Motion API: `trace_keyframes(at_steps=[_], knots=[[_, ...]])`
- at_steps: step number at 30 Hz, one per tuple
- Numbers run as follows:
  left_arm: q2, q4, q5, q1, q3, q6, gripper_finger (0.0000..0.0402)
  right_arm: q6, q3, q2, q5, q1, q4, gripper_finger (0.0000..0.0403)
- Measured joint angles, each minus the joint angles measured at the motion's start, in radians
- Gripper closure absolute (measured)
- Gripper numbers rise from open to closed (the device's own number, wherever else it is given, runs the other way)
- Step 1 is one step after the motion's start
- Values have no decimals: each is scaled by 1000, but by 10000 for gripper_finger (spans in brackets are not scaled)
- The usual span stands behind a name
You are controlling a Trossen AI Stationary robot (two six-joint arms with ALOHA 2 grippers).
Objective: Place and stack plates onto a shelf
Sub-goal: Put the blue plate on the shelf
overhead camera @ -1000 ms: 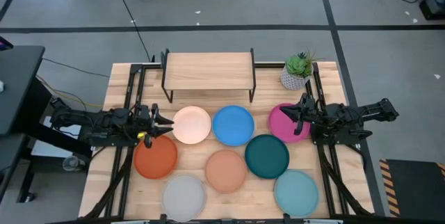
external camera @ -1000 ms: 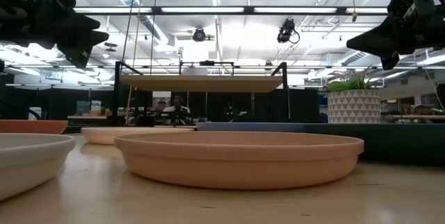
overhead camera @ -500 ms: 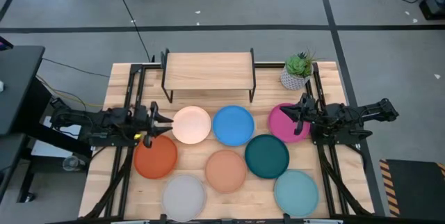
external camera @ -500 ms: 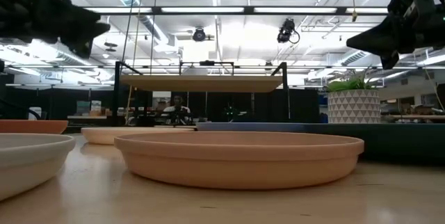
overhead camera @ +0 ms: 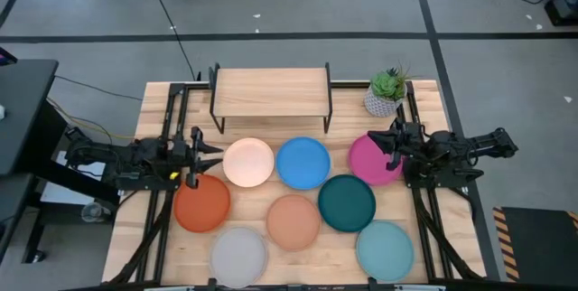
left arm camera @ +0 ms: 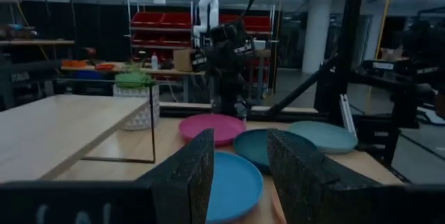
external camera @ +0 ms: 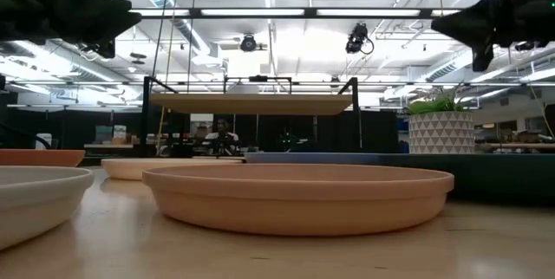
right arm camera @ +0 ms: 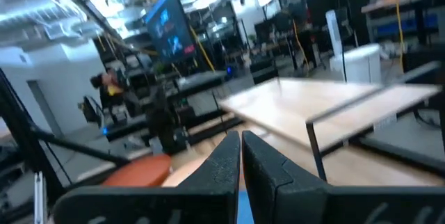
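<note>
- High view: the shelf (overhead camera: 271, 91) is sitting empty at the back of the table (overhead camera: 163, 101), and all eight plates are lying flat on the tabletop in front of it. Cream plate (overhead camera: 248, 162), blue plate (overhead camera: 302, 162) and magenta plate (overhead camera: 372, 160) are making up the back row, with the orange plate (overhead camera: 201, 204), terracotta plate (overhead camera: 293, 221) and dark teal plate (overhead camera: 347, 202) in front of them, and the grey plate (overhead camera: 239, 253) and aqua plate (overhead camera: 385, 248) sitting closest to the front edge. A little potted plant (overhead camera: 386, 91) is standing just right of the shelf.
- The left gripper (overhead camera: 209, 153) is hanging beside the cream plate's left edge, and the right gripper (overhead camera: 381, 140) is hanging over the magenta one.
- Low view: the terracotta plate (external camera: 299, 194) is filling the foreground, with the shelf (external camera: 251, 103) way behind it, and both grippers are hanging up high, holding nothing.
- Left wrist view: its fingers (left arm camera: 198, 172) are standing spread apart with nothing between them, pointing across the blue plate (left arm camera: 233, 182) toward the magenta plate (left arm camera: 212, 126).
- Right wrist view: its fingers (right arm camera: 226, 163) are pressed almost together, nothing in them, with the shelf (right arm camera: 327, 106) showing past them.
</note>
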Motion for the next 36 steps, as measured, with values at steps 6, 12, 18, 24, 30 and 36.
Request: trace_keyframes(at_steps=[6,12,18,24,30,36], knots=[[0,24,-54,0,0,2,260,28,82,85,-23,0,-196,393],[0,27,-161,0,0,1,260,31,136,272,-27,0,-206,391],[0,88,-131,0,0,-16,260,32,216,521,-71,0,-206,387],[60,119,-23,-2,38,-56,260,31,343,815,-133,0,-210,387],[237,73,-45,-1,149,-43,260,21,536,1101,-157,0,-327,387],[394,-37,-45,-1,267,-40,260,-13,728,1333,-219,4,-428,366]])
